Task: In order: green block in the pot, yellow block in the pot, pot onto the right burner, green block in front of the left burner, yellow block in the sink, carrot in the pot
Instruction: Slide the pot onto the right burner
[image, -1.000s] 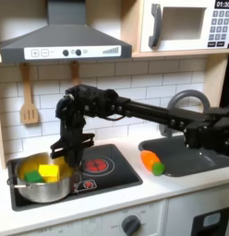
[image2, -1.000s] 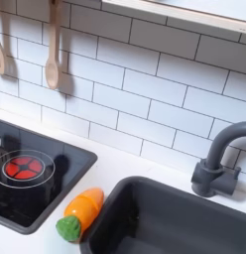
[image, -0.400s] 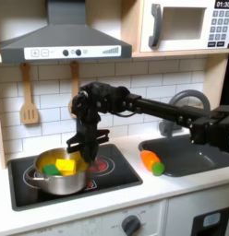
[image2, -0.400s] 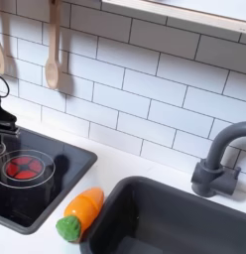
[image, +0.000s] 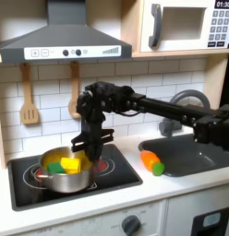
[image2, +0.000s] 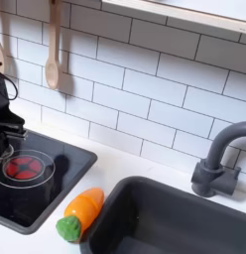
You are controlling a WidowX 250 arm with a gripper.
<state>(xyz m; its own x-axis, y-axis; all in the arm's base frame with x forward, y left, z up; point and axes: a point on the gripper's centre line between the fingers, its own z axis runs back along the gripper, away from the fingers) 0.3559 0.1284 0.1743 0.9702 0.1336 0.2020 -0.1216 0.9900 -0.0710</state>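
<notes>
Two blocks: the green block [image: 55,168] and the yellow block [image: 70,163] lie side by side inside the pot [image: 63,175], the green one toward the first exterior view's left.
Pot: the steel pot stands on the black cooktop [image: 126,177], about in the middle of it, partly over the red-ringed burner [image: 99,166] at the first exterior view's right.
Gripper: the gripper [image: 89,147] points down at the pot's rim on the side near that burner; it seems closed on the rim, but I cannot tell for sure, because the fingers are dark and small against the cooktop.
Carrot: the orange carrot [image: 152,162] lies on the white counter between the cooktop and the sink [image: 199,159], well apart from the pot; in the second exterior view it [image2: 79,213] has its green end toward the camera.
Step in hand: by my judgement, sliding the pot onto the right burner, not yet finished.
How to do it well: keep the pot flat on the cooktop and pull it slowly sideways, so that it does not tip and the blocks stay inside; stop when the pot is centred over the red rings, then let go and lift straight up.
Risk: a pinch only on the rim can slip, and the pot could turn.
Writing: the microwave [image: 186,25] display reads "01:30"; its keypad and the marks on the range hood [image: 66,41] are too small to read.
</notes>
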